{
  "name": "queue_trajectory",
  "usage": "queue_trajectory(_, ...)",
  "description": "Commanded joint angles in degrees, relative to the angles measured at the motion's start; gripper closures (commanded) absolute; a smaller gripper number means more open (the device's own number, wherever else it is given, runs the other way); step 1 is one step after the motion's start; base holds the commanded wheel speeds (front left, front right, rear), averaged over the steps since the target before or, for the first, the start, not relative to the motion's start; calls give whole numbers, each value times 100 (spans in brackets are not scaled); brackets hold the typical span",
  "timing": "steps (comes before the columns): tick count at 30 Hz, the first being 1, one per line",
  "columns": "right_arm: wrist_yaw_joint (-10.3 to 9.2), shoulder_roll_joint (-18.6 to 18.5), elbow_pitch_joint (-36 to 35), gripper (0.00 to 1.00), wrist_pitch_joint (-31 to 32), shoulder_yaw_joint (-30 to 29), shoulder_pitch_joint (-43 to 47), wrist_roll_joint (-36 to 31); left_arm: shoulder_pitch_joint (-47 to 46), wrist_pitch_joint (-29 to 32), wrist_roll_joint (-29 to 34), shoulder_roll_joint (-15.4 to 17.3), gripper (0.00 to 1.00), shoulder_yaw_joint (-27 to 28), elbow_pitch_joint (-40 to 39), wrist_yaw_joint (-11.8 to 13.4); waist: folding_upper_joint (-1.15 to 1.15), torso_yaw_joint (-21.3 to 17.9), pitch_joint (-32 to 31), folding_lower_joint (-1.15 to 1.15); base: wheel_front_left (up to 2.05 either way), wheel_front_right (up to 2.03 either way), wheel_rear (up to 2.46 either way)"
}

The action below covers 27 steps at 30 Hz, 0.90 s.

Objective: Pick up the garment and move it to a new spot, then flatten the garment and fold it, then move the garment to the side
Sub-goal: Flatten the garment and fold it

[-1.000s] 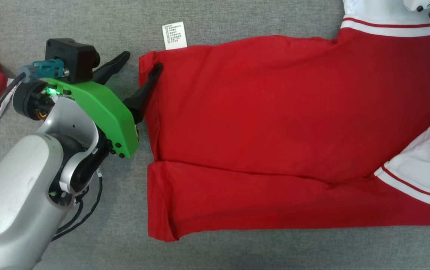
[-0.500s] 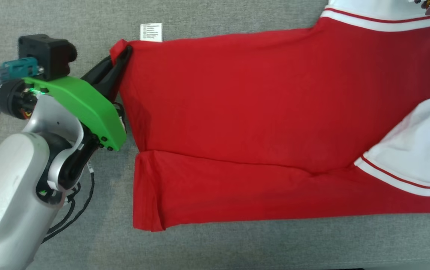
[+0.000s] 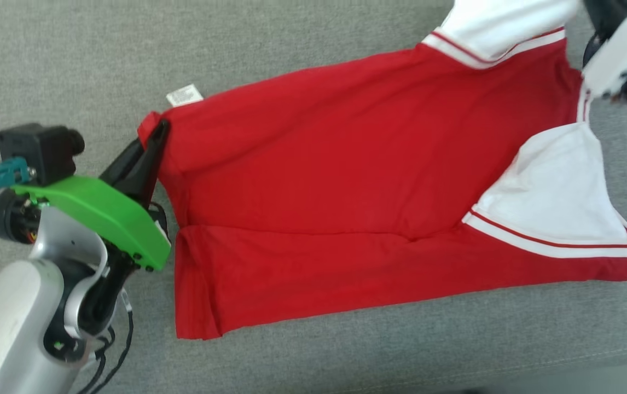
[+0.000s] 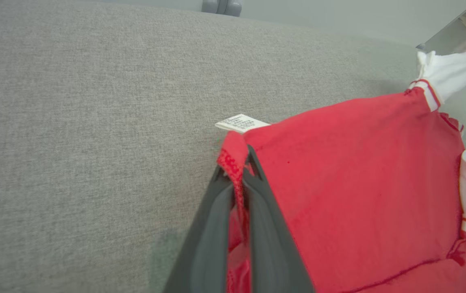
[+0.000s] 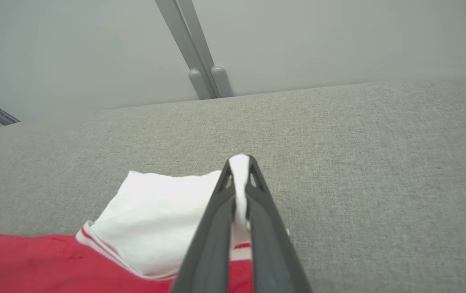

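Garment (image 3: 346, 180) far edge, free a second ago, now gripped at both ends, rest flat on grey fabric surface (image 3: 73, 54) | left gripper (image 4: 239, 162) went from spread to pinching red hem corner | right gripper (image 5: 240, 162) pinching white sleeve | likely lift or fold begins

Print on the garment's (image 3: 346, 164) care label (image 3: 184, 95) is unreadable.

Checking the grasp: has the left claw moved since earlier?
Yes: the left claw closed onto the garment corner beside the care label. Travel across the grey surface: cannot tell; camera shifted.
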Motion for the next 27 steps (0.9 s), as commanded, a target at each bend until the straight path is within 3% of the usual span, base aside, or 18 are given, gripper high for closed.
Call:
queue_trajectory(1,-8,-15,-187,100,-51,-41,315,91,182,-81,-64,61,100,62,-61,58,0,-247,-329,0,0,0,0)
queue_trajectory(11,-7,349,-1505,100,-80,-498,2087,337,1124,-496,-158,76,100,271,-579,408,0,-477,-525,0,0,0,0)
queue_trajectory(18,-7,643,-1722,100,-124,-699,2576,284,1533,-762,-222,-85,100,318,-678,535,0,-490,-567,0,0,0,0)
queue_trajectory(27,-7,814,-1740,100,-199,-910,2940,282,1830,-940,-343,-173,100,331,-598,507,0,-431,-720,0,0,0,0)
